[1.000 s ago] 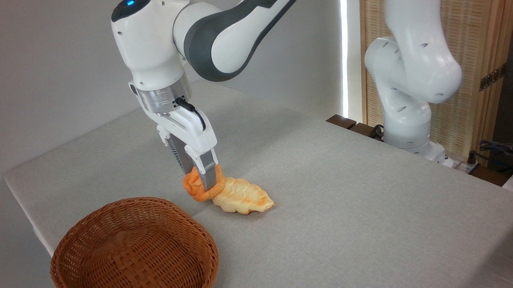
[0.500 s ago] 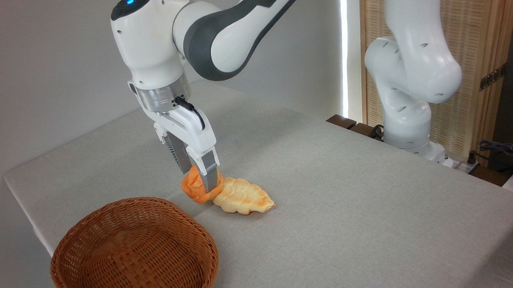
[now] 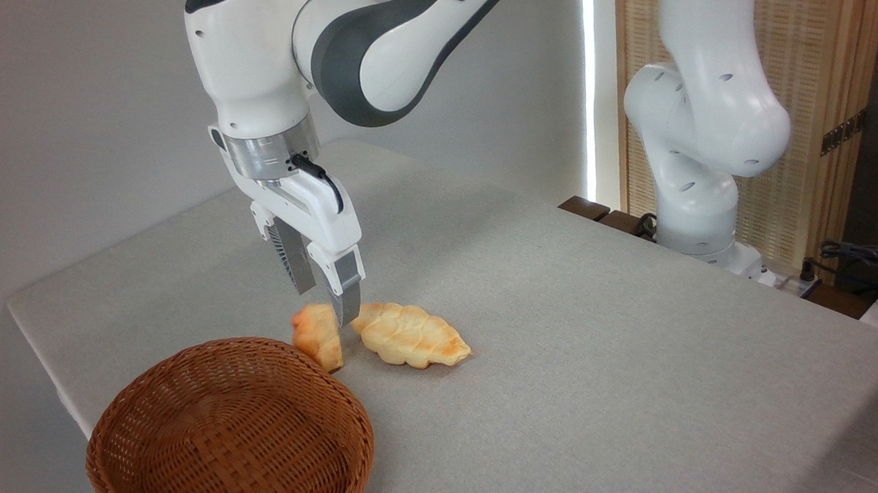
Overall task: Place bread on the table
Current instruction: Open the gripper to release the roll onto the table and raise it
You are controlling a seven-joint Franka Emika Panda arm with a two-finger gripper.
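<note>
Camera view, near to far. Woven wicker basket (image 3: 229, 434), brown, at the front left of the bench (image 3: 607, 373), grey cloth surface, rounded corner. Bread (image 3: 318, 345), small orange-golden bun, resting on the bench just behind the basket rim. Braided loaf (image 3: 413, 345), pale yellow, beside it. Claw (image 3: 323, 295), fingers spread, holding nothing, just above the bread. White wall; slatted wooden screen (image 3: 832, 62) and cables (image 3: 859, 255) far right.

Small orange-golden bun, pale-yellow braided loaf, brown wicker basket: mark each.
Small orange-golden bun (image 3: 318, 345): fixed camera, its side face.
Pale-yellow braided loaf (image 3: 412, 345): fixed camera, middle of top.
Brown wicker basket (image 3: 305, 359): fixed camera, far rim.
</note>
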